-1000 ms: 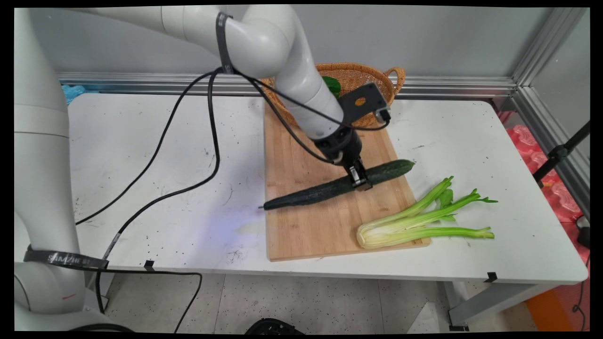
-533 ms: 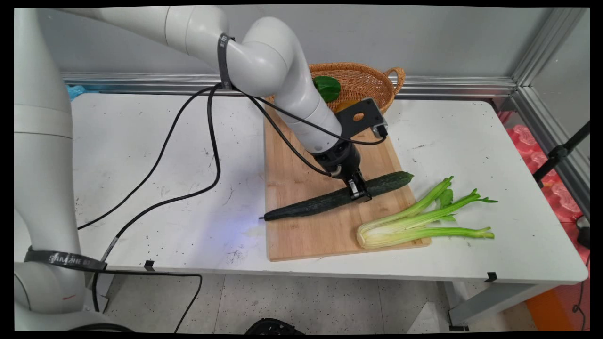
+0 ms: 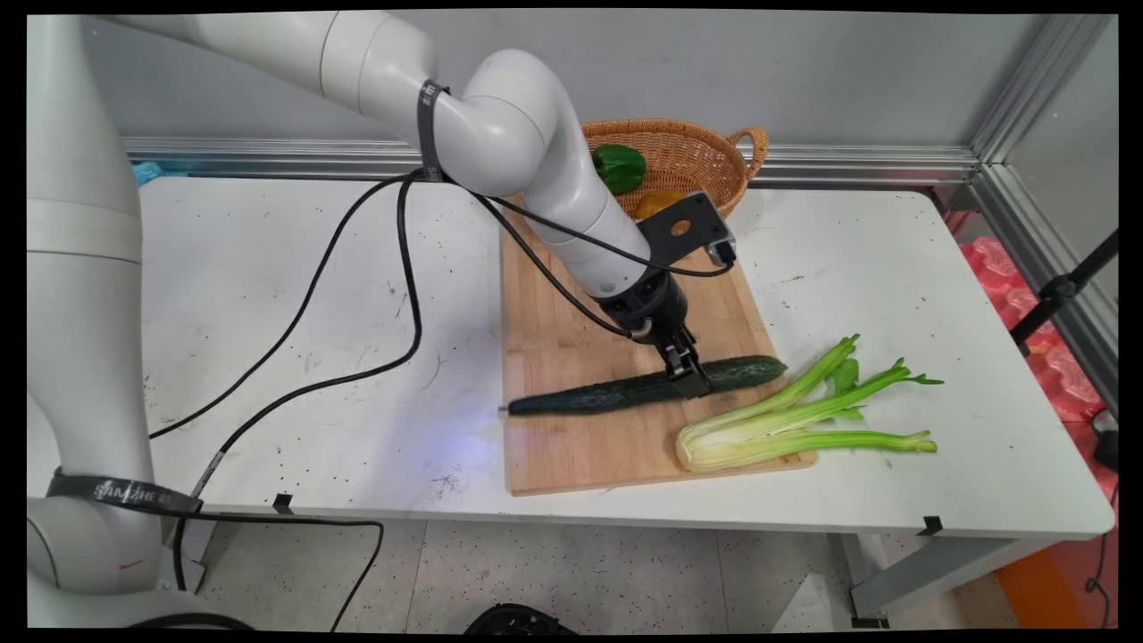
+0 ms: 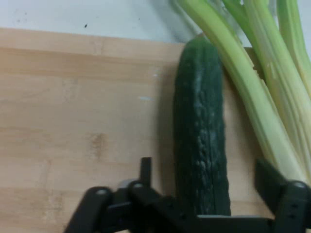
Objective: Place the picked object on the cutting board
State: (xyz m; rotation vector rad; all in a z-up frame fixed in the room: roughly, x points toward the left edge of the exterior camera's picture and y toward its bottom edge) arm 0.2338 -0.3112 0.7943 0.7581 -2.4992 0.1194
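While the cucumber (image 3: 643, 391) is straddled by the gripper (image 3: 689, 379), the jaws are seen in the hand view to stand one on each side of it, with a gap showing at either flank, so they are spread about the cucumber and not pressed onto it. The cucumber lies on the wooden cutting board (image 3: 571, 321), and the straddle falls toward its thicker end, at about three o'clock along its length.

Compared with a second ago, the cucumber has been turned: its thick end has swung toward six o'clock, and the whole now lies nearly level across the board, where before it ran slantwise. The gripper has shifted with it, down and slightly toward three o'clock. With no task stated, nothing more is drawn from the change than that the cucumber has been lowered to the board and released by the fingers.

At four o'clock from the gripper, the celery (image 3: 795, 420) lies half on the board and half on the table (image 3: 938, 295), now just beside the cucumber's tip. At twelve o'clock, a wicker basket (image 3: 705, 156) with a green pepper (image 3: 620, 167) is set.
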